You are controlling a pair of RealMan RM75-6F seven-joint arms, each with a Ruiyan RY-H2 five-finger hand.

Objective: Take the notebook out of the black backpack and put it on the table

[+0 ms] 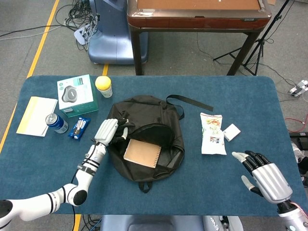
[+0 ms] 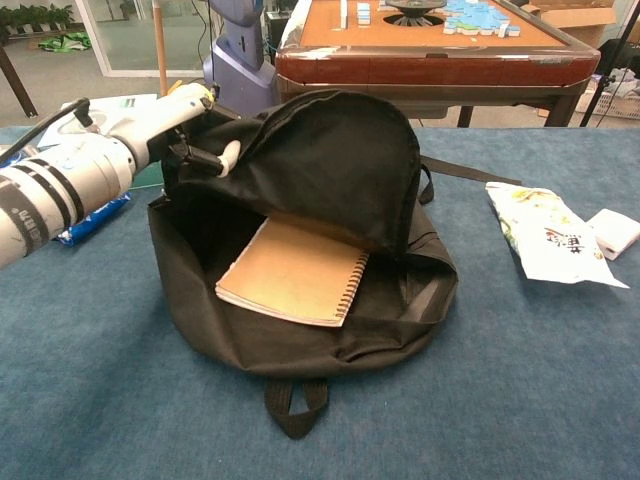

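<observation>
One notebook exposed, flap held up, extraction pending.

The notebook [image 2: 293, 272] lies flat inside the black backpack [image 2: 240, 340], spiral edge toward the robot's right. The flap [image 2: 330, 160] is gripped and lifted by the left hand [image 2: 178, 112]. The right hand [image 1: 263, 176] is held apart, fingers spread and empty, well right of the notebook; a leftward reach is judged necessary.

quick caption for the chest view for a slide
Left hand holds the black backpack flap up, exposing the brown spiral notebook inside.

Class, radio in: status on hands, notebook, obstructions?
Left hand holds backpack flap up. Right hand open, empty. Notebook exposed inside. Nothing blocking.
</observation>
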